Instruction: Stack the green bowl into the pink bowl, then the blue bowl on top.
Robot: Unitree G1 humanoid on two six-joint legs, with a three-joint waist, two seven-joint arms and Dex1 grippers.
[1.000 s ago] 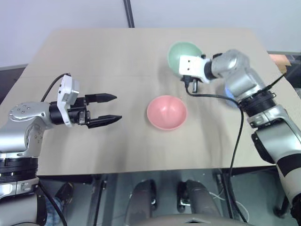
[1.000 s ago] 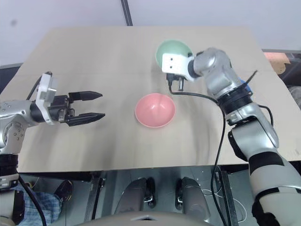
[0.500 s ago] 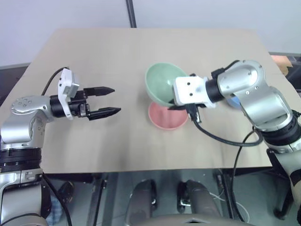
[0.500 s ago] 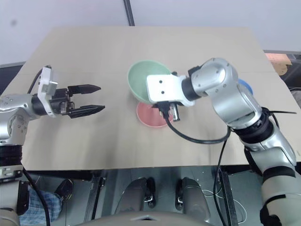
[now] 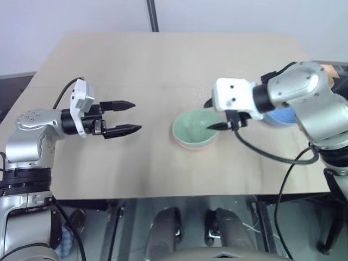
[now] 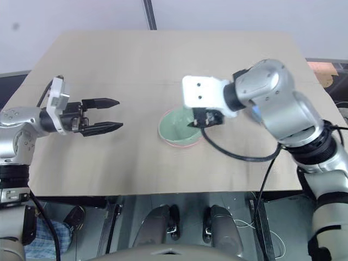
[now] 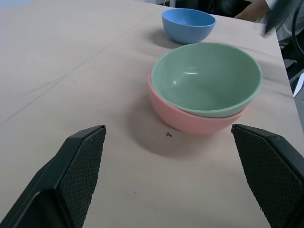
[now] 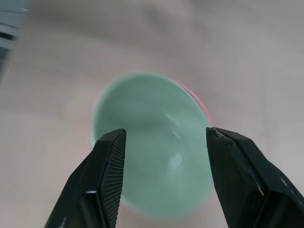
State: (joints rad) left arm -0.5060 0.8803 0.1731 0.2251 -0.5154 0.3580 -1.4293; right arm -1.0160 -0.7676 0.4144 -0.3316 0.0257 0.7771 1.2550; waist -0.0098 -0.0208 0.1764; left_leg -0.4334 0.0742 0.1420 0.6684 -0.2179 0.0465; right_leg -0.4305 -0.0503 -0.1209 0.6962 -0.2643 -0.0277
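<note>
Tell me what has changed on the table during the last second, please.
The right pincer carried the green bowl from the table's far side toward the robot, set it into the pink bowl and opened, letting go. The left pincer stayed open and idle; the blue bowl and pink bowl did not move.

Three bowls are sitting on one table [image 5: 136,65]: one green bowl [image 5: 194,126] at centre frame, one pink bowl [image 7: 187,118] under it, one blue bowl [image 7: 188,24] at right. Two grippers are showing: left [image 5: 129,116], right [image 8: 164,137].
</note>
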